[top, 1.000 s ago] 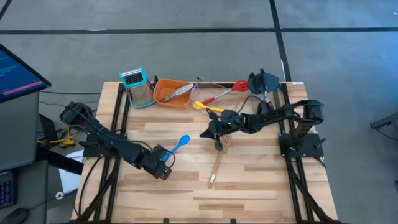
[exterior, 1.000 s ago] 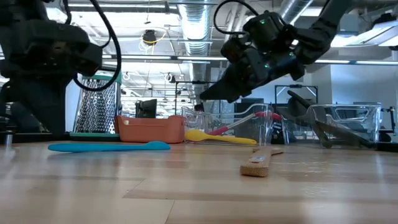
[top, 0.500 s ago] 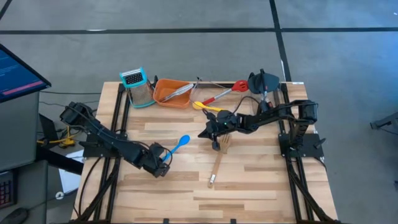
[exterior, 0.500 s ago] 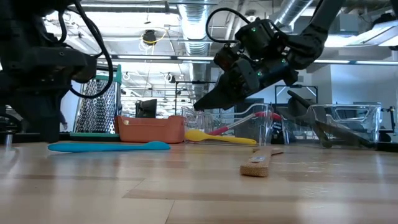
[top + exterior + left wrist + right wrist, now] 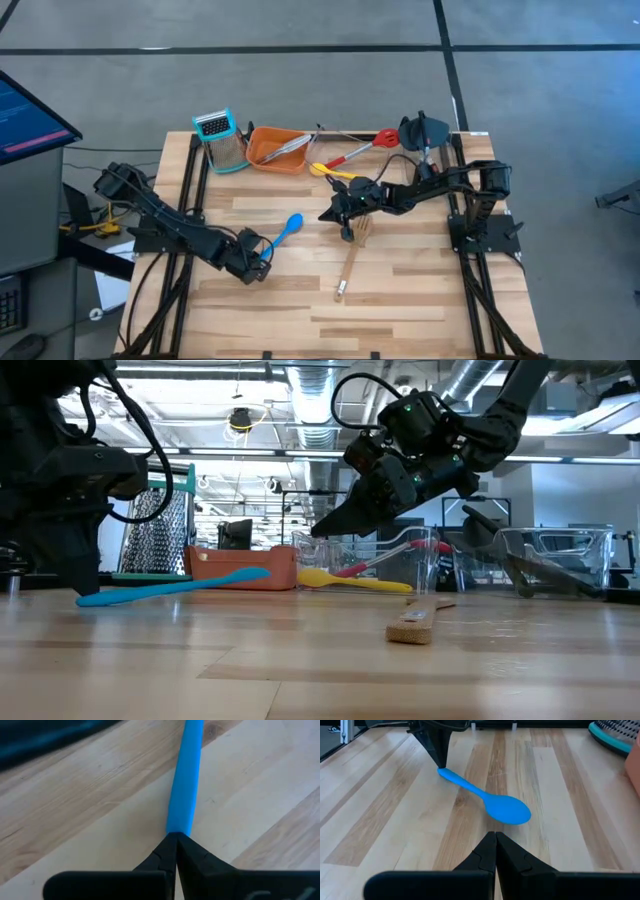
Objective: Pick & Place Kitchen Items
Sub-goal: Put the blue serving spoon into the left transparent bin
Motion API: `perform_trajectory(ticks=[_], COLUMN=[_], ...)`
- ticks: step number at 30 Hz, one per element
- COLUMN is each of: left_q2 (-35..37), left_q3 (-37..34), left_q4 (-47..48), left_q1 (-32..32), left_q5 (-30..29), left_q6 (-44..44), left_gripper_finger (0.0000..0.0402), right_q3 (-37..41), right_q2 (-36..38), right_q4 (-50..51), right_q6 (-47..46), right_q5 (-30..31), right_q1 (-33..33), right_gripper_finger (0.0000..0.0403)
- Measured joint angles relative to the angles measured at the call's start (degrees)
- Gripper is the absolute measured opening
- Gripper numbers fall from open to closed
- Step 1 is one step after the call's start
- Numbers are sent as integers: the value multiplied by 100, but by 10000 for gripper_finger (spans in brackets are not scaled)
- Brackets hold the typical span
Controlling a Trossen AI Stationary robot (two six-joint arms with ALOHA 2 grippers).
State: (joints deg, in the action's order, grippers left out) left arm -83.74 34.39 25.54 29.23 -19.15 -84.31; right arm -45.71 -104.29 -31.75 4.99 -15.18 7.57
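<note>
The left gripper [image 5: 256,268] is clenched on the handle end of the blue spoon [image 5: 287,229] at the near left of the table, and in the low view the spoon's bowl end tilts up off the wood, though the gripper has just moved down, not up. The next move probably calls for raising the spoon clear and carrying it far toward the orange tray [image 5: 262,157] without letting it swing or slip. The right gripper [image 5: 331,213] hangs above mid-table with its jaws closed on nothing, just far of the wooden fork-like spatula [image 5: 353,256], which lies flat. The orange tray holds silver tongs [image 5: 290,146]. Right of it a clear bin [image 5: 420,562] holds 1 red spoon [image 5: 362,148], and a yellow spoon [image 5: 331,172] lies just beside the bin. A box grater [image 5: 222,139] stands left of the tray.
</note>
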Motion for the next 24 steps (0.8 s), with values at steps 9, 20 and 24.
perform_trajectory(ticks=[9, 20, 24], left_q2=[-9, -15, -20], left_q3=[-7, -15, -17], left_q4=[-33, -88, -107], left_q1=[0, 0, -2], left_q5=[-1, 1, 3], left_q6=[28, 46, 46], left_gripper_finger=[1, 1, 1], right_q3=[0, -246, -490], right_q2=[4, 7, 4], right_q4=[-76, 408, 796], right_q6=[-9, -2526, -3146], right_q5=[0, 2, 4], right_q1=[-49, 198, 315], right_gripper_finger=[0, 84, 154])
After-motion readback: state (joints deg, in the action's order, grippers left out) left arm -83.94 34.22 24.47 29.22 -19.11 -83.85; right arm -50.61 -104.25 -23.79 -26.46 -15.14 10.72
